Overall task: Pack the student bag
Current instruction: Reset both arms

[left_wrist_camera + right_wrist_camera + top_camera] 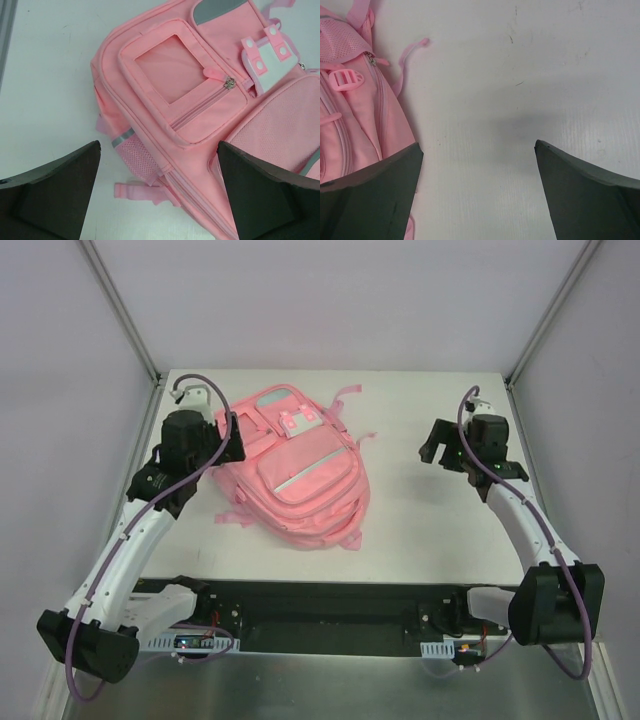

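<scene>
A white table (420, 530) is seen beneath both arms. The student bag (300, 480) is laid flat on it, left of centre, front upward, its back hidden. The left gripper (159, 145) is held wide open above the bag's window pocket (172, 75), with nothing grasped. The right gripper (479, 145) is spread equally wide over bare table beside the bag, empty. The white snap tab (265, 62) shows no print.
</scene>
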